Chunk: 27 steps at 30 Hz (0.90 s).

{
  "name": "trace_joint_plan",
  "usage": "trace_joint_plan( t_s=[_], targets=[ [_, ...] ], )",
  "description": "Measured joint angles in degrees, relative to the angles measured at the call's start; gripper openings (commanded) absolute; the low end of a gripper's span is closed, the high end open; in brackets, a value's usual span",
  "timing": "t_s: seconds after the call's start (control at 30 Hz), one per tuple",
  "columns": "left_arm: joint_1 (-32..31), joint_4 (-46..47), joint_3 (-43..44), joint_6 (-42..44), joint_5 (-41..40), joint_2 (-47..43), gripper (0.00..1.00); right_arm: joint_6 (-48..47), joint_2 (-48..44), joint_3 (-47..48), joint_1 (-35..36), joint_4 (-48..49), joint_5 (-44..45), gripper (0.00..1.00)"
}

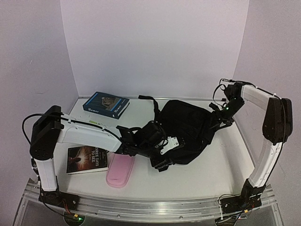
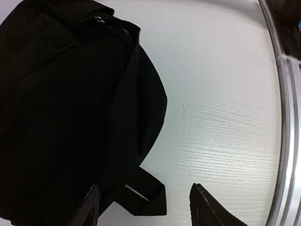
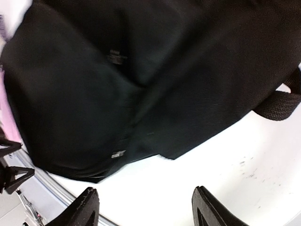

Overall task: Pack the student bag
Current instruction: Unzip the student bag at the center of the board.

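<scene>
The student bag (image 1: 190, 126), a big soft black backpack, lies flat in the middle of the table, a long strap trailing toward the back. My left gripper (image 1: 160, 147) sits at its near-left edge. In the left wrist view the bag (image 2: 61, 108) fills the left side. That gripper (image 2: 146, 205) is open, with a black strap loop (image 2: 148, 192) lying loose between the fingers. My right gripper (image 1: 221, 115) hovers at the bag's far-right side. It (image 3: 146, 203) is open over bare table, just short of the bag's edge (image 3: 141, 80).
A blue book (image 1: 106, 104) lies at the back left. A dark book (image 1: 87, 159) and a pink pencil case (image 1: 120, 169) lie at the front left, beside my left arm. The table's metal rim (image 2: 288, 141) runs along the near edge. White walls enclose three sides.
</scene>
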Motion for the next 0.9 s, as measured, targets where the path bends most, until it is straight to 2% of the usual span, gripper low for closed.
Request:
trace_joint_plan(
  t_s=[0.3,0.43,0.63,0.7,0.9],
  targets=[
    [8.4,6.9,-7.4,-12.6,0.2,-10.5,0.63,1.4,-4.0,1.2,8.0,0.0,-2.8,0.71],
    [12.7,9.3,-11.4,-18.1,-0.4,-13.7,0.67,2.4,-4.0,1.2,13.0,0.6,-2.2,0.71],
    [17.1,8.5,-11.9,-27.2,-3.1,-16.1,0.73,3.9,-2.6,1.2,16.5,2.4,-1.8,0.7],
    [21.1,8.2,-12.3,-31.4,-2.9,-17.1,0.76,4.3,-2.1,1.2,16.5,3.0,-1.7,0.71],
    [38.4,5.1,-12.7,-40.3,-3.1,-18.9,0.79,5.4,-1.9,1.2,16.4,4.3,-1.2,0.72]
  ],
)
